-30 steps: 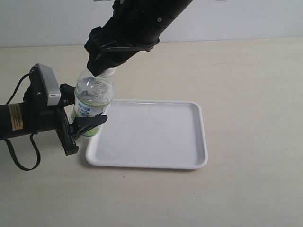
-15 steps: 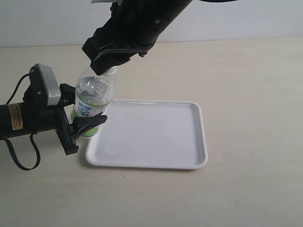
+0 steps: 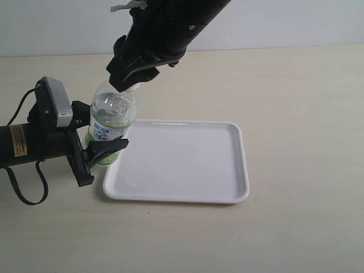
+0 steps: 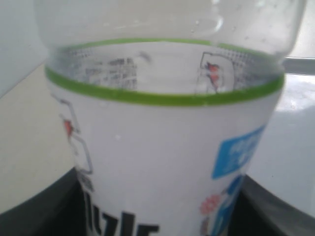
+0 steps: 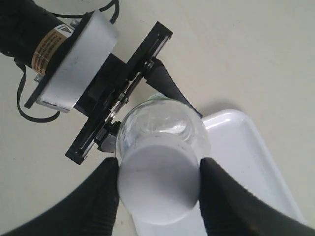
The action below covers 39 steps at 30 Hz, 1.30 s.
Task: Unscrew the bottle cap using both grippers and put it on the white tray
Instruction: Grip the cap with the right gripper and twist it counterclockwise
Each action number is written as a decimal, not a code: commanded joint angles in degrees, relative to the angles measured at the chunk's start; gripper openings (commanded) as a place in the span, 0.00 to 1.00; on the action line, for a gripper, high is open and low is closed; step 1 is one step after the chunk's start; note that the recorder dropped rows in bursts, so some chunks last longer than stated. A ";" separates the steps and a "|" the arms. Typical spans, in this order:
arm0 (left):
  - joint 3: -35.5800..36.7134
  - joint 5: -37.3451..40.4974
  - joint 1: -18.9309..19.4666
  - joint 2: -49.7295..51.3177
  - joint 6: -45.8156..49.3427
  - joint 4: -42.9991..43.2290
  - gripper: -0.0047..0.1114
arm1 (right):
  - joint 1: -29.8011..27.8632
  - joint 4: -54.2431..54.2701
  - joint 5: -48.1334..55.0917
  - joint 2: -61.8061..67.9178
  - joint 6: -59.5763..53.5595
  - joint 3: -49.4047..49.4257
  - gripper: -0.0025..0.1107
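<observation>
At left of the table (image 3: 296, 91), just beside the left edge of the tray (image 3: 243, 170): bottle (image 3: 112, 120), upright, clear, with a printed label. Left gripper (image 3: 102, 149): closed on the lower, labelled part of the bottle, one finger on each side, holding it steady. Right gripper (image 3: 127, 79): reaching down from the far side over the neck, its fingers (image 5: 101, 201) pressed to opposite sides of the cap (image 5: 157, 182) and closed on it. Change over the last second: the right gripper has turned about the neck, its body at a new angle in each exterior picture, while the bottle and left gripper have not shifted. Reading: unscrewing is under way, the thread probably partly loosened. The cap sits directly over the bottle's shoulders with no gap showing in the right wrist view, so it is likely on the neck yet; whether it is free cannot be told. The tray lies to the right of the bottle; the cap has not yet been carried there.
</observation>
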 commanded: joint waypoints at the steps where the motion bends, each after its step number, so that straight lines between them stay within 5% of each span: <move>1: 0.23 -3.48 -0.08 -0.42 -0.25 1.37 0.04 | -0.13 -0.73 -2.81 -0.15 -5.89 -0.40 0.02; 39: 0.23 -3.85 -0.08 -0.42 -1.28 4.91 0.04 | -0.13 -0.73 -1.77 -0.15 -59.71 -0.40 0.02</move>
